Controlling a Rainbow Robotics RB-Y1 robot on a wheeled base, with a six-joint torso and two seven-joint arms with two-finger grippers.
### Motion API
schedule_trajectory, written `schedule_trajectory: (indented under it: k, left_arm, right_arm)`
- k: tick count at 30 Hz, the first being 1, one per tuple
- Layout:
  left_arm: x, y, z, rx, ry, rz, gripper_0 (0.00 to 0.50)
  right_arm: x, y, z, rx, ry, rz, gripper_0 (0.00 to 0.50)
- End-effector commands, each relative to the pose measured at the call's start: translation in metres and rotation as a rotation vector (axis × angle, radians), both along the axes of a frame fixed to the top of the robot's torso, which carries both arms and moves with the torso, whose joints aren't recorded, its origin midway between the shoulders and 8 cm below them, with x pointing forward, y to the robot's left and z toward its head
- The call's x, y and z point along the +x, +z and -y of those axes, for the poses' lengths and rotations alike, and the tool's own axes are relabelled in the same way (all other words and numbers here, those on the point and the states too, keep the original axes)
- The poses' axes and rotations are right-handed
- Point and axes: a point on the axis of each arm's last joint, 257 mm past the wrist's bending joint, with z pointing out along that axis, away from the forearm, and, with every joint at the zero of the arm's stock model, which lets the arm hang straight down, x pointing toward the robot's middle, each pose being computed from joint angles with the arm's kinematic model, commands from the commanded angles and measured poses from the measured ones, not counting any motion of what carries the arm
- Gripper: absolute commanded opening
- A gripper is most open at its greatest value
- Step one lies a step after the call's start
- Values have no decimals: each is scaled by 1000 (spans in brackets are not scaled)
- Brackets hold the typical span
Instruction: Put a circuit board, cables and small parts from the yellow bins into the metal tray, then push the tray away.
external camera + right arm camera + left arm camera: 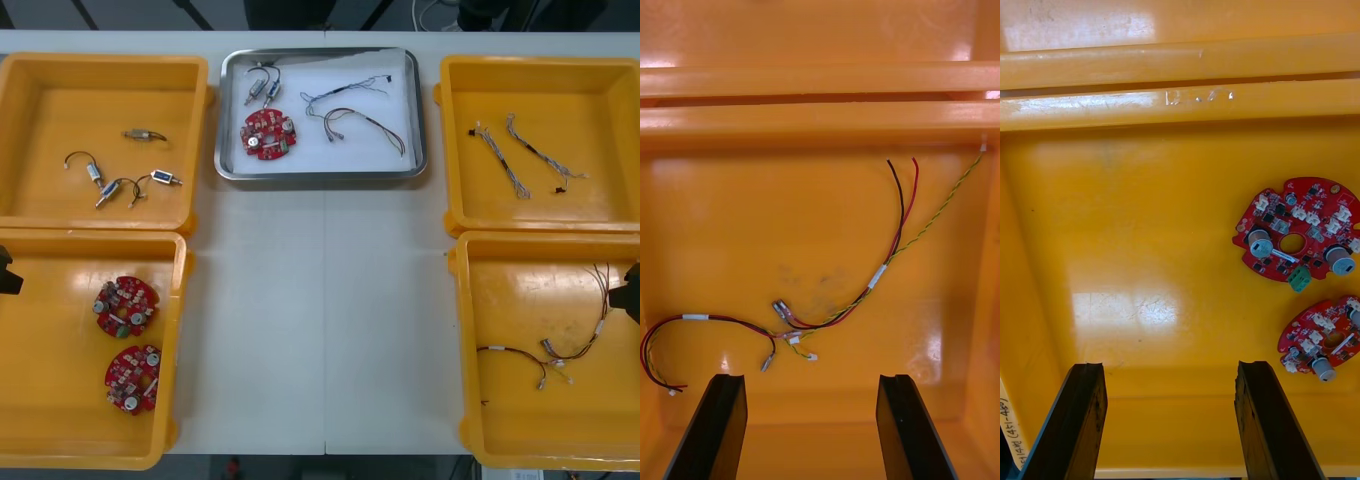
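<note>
Your left gripper [1169,367] is hanging over the near left bin [1112,262], jaws spread wide, bare bin floor showing between them. Two boards [1296,238] are lying ahead of the jaws, out past the finger nearer the table's middle. They are lying close together and not touching.

Your right gripper [811,379] is hanging over the near right bin [730,225], jaws also spread. The red and yellow cables [880,274] are lying ahead of those jaws. Their connector ends are sitting just ahead of the gap, and one looped end is trailing past the finger nearer the table's middle.

The tray [320,176] is sitting well ahead of both jaws, between the two far bins at the table's far side. It is carrying one tray board [267,135], small metal parts [262,88] and tray cables [365,125]. Neither gripper is touching it.
</note>
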Motion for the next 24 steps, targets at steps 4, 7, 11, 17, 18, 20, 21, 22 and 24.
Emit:
schedule_trajectory:
  k: [4,7,11,17,18,20,21,22,24]
  left_arm:
    - [-3,4,-4,30,-42,17,500]
    - [-3,4,-4,30,-42,17,500]
    - [-3,4,-4,30,-42,17,500]
    - [-3,4,-4,30,-42,17,500]
    - [-3,4,-4,30,-42,17,500]
    - [-3,4,-4,30,-42,17,500]
    - [-3,4,-4,30,-42,17,500]
    - [-3,4,-4,30,-42,17,500]
    - [-3,4,-4,30,-42,17,500]
  right_arm:
    - [9,11,-5,20,1,11,500]
    - [10,10,-10,23,17,7,500]
    - [11,12,-13,23,28,10,500]
    - [12,13,-12,16,35,13,500]
    - [12,13,-12,16,35,13,500]
    - [12,13,-12,16,35,13,500]
    - [12,13,-12,16,35,13,500]
    - [12,13,-12,16,35,13,500]
    - [12,13,-12,16,35,13,500]
